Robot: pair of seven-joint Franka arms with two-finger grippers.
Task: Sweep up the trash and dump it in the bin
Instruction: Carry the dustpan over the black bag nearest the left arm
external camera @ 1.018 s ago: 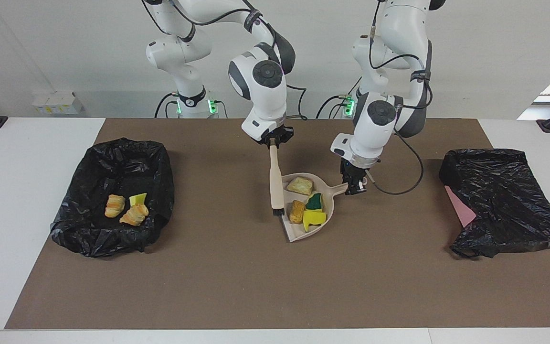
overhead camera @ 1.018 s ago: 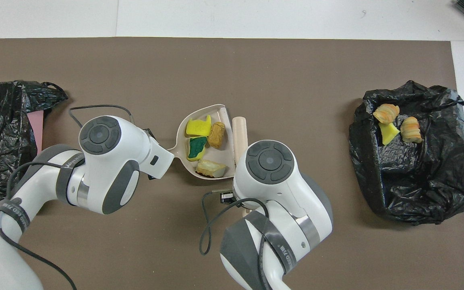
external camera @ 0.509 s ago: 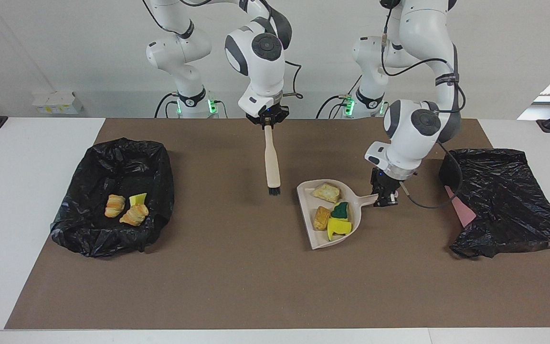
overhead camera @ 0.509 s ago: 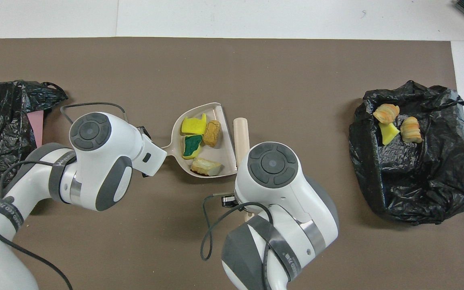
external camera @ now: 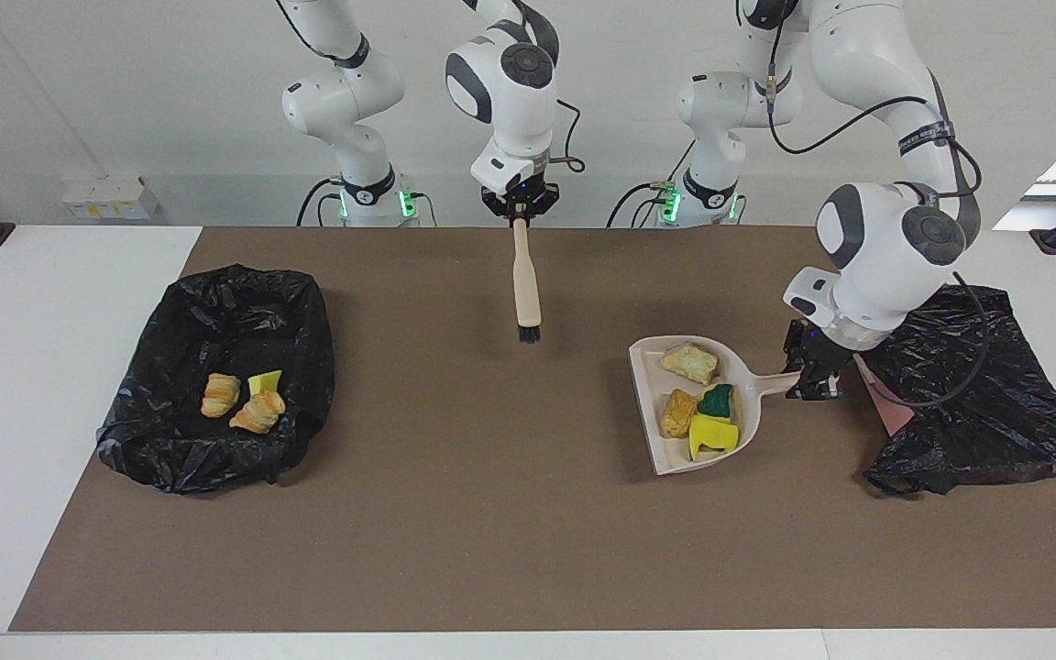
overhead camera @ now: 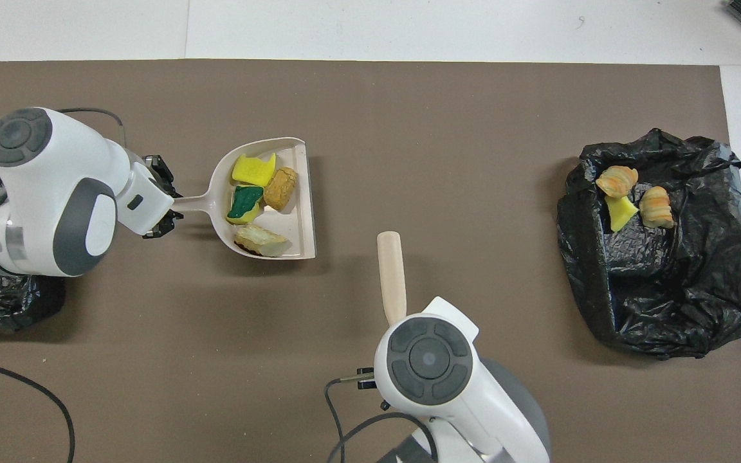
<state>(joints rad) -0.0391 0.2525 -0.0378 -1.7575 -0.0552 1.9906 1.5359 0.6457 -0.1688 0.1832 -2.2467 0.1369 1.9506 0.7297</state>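
- Carrying 4 trash pieces (external camera: pixel 698 403) in the dustpan (external camera: pixel 652 403), the left fingers (external camera: pixel 812 378) grip its handle near the bin (external camera: pixel 977 403) at the surface's left-arm end.
- 3 pieces (external camera: pixel 244 399) lie in the other bin (external camera: pixel 152 431); dumping remains.
- Right fingers (external camera: pixel 519 207) clamp the raised brush (external camera: pixel 525 286).

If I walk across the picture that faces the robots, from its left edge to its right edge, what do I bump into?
Black bag with trash → hanging brush → dustpan full of trash → left tool holding its handle → other black bag.
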